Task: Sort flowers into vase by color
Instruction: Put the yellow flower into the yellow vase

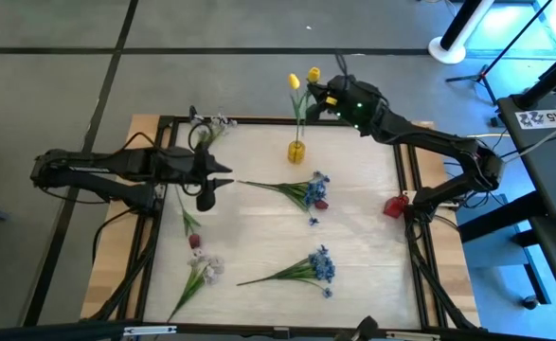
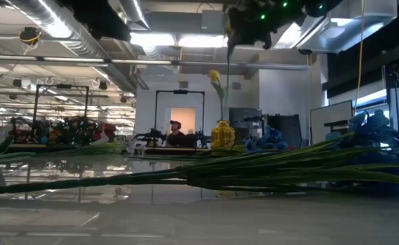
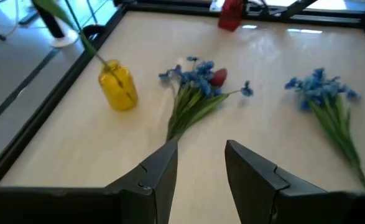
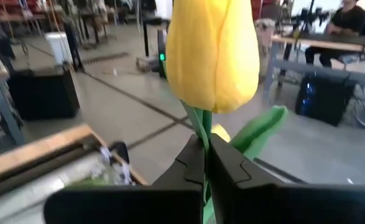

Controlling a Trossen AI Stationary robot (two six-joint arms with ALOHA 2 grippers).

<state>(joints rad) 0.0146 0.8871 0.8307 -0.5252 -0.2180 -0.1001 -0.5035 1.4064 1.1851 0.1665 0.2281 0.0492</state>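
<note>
The right gripper (image 4: 205,163) is clamped on the green stem of a yellow tulip (image 4: 212,53), its two dark fingers pinched together just under the bloom. From above, that gripper (image 1: 327,98) hangs beyond the far edge of the table (image 1: 363,227), with the tulip head (image 1: 313,75) showing at its tip. Just beside it a second yellow tulip (image 1: 295,82) stands on a long stem in the yellow vase (image 1: 296,151), which sits near the far edge of the tabletop.

The left gripper (image 3: 199,163) hovers well above the left part of the table with its fingers spread apart and nothing between them. Ahead of it lies a blue flower bunch (image 3: 194,78) with a dark red bud (image 3: 218,77) touching its blooms, and farther right a second blue bunch (image 3: 322,87) well apart from the first. Seen from overhead, the first blue bunch (image 1: 308,189) is mid-table and the second (image 1: 317,266) lies nearer the front edge. A white sprig (image 1: 206,269) and a dark red tulip (image 1: 194,241) lie close together at the front left, and another white sprig (image 1: 217,125) lies at the far left corner. A small red object (image 1: 396,205) sits at the table's right edge.
</note>
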